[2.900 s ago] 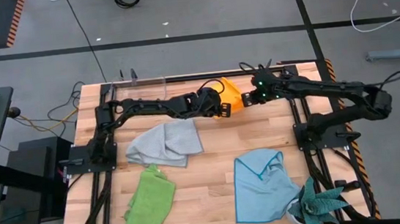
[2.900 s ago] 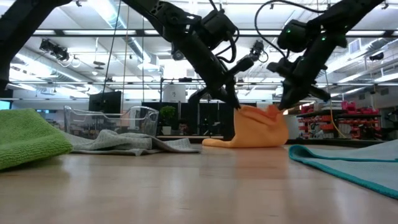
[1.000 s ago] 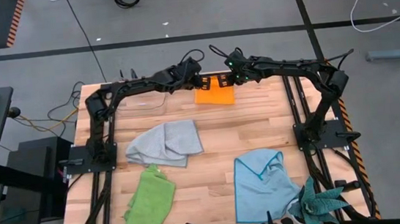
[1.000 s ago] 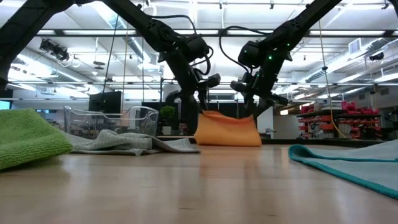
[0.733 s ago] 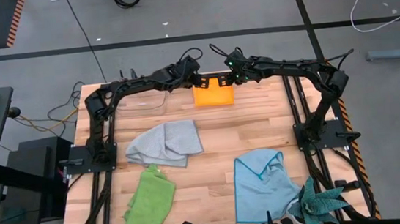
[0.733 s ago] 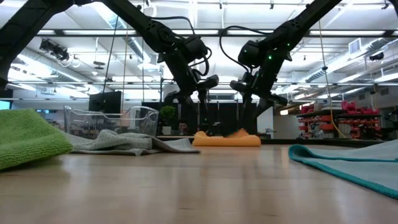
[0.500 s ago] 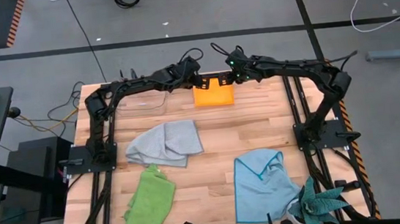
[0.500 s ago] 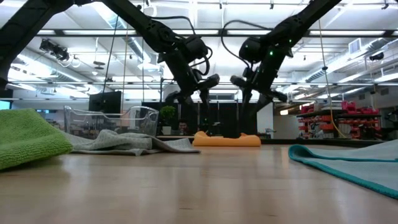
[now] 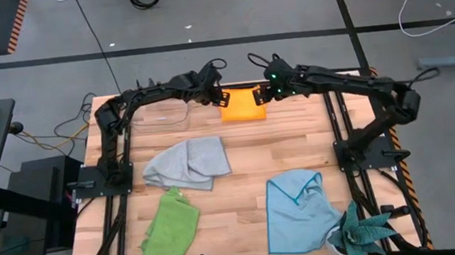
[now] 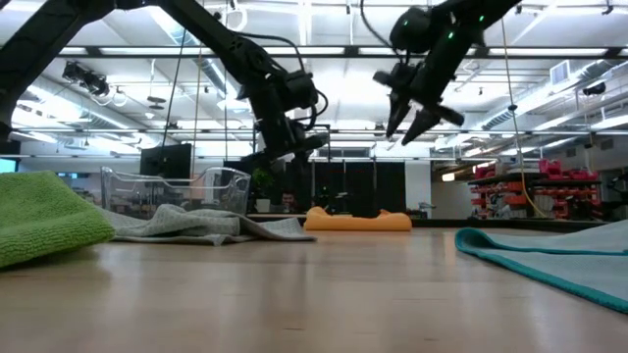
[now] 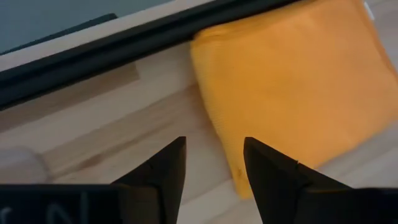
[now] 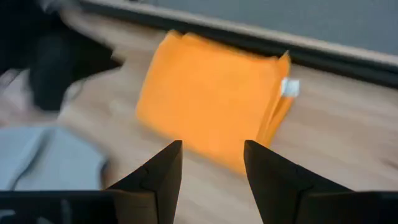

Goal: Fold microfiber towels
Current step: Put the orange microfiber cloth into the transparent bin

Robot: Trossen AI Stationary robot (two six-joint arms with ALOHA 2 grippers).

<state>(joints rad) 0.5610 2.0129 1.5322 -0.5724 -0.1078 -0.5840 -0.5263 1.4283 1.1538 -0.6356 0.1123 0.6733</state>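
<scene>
— Four towels counted. Where is the orange one?
— Orange-yellow towel (image 9: 243, 106) lies folded flat, upper centre of the worktop (image 9: 247, 155).
— Hands?
— My left hand (image 9: 215, 98) and right hand (image 9: 262, 91) flank it, both spread, lifted, pinching nothing. Grey towel (image 9: 187, 164), lime green towel (image 9: 170, 228), light blue towel (image 9: 298, 210) lie lower.

Orange-yellow towel (image 9: 242, 106): earlier bunched and lifted between both pincers nearer counter middle, then hung as upright sheet at far edge; now lies flat, folded into neat rectangle by far rail. Left pincer (image 9: 215, 98): let go, fingers apart, drawn back toward its own side, now just beside towel's edge. Right pincer (image 10: 410, 118): released too, fingers spread wide, risen well above towel and shifted to its own side.
</scene>
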